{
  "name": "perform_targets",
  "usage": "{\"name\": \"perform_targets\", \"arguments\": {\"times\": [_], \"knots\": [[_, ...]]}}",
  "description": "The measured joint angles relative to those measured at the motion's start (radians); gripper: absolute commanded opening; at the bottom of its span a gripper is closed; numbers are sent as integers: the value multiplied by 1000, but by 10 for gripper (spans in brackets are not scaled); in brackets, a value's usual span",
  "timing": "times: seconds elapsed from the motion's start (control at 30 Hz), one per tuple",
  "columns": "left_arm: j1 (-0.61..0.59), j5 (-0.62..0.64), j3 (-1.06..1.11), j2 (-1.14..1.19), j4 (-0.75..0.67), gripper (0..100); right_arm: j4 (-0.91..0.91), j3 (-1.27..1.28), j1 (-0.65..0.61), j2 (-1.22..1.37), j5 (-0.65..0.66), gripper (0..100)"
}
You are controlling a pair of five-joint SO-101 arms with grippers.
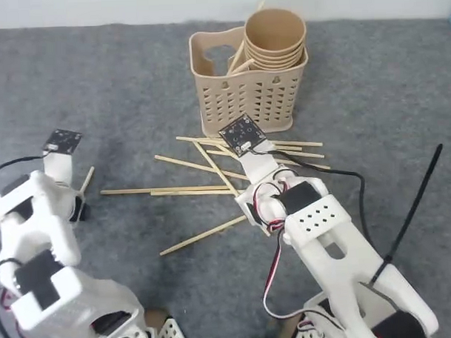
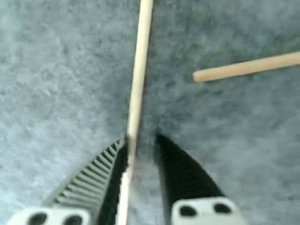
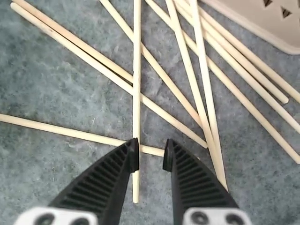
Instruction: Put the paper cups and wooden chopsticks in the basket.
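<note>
Grey carpet [image 1: 134, 90] | basket [image 1: 238, 102]: stacked paper cups [image 1: 275, 35], chopsticks [image 1: 240, 65] partly hidden | loose chopsticks [image 1: 188, 165] scattered in front | left gripper [image 2: 140, 145] fingers narrowly apart astride single chopstick [image 2: 140, 56] | right gripper [image 3: 150, 154] fingers narrowly apart above the scatter

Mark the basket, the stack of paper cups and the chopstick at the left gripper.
basket [image 1: 245, 101], high view, perforated front wall.
stack of paper cups [image 1: 275, 35], high view, inside of the top cup.
chopstick [image 2: 140, 61], left wrist view, middle of its shaft.

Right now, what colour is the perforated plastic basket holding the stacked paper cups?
Beige. The perforated plastic basket shows best in the high view.
</note>
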Motion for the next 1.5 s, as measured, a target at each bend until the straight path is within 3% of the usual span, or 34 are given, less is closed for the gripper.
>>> {"name": "perform_targets", "arguments": {"times": [0.2,0.5,0.73,0.97,1.3,1.5], "knots": [[-2,-71,-34,21,94,11,-2,0,0,0,0,105],[-9,-98,-170,48,431,11,-2,0,0,0,0,105],[26,-97,-273,48,586,11,-2,0,2,11,0,109],[146,64,-359,32,617,11,-2,-8,3,55,40,173],[359,370,-362,-342,580,11,37,-224,3,400,104,177],[397,474,-362,-396,551,11,31,-301,2,505,106,177]]}}
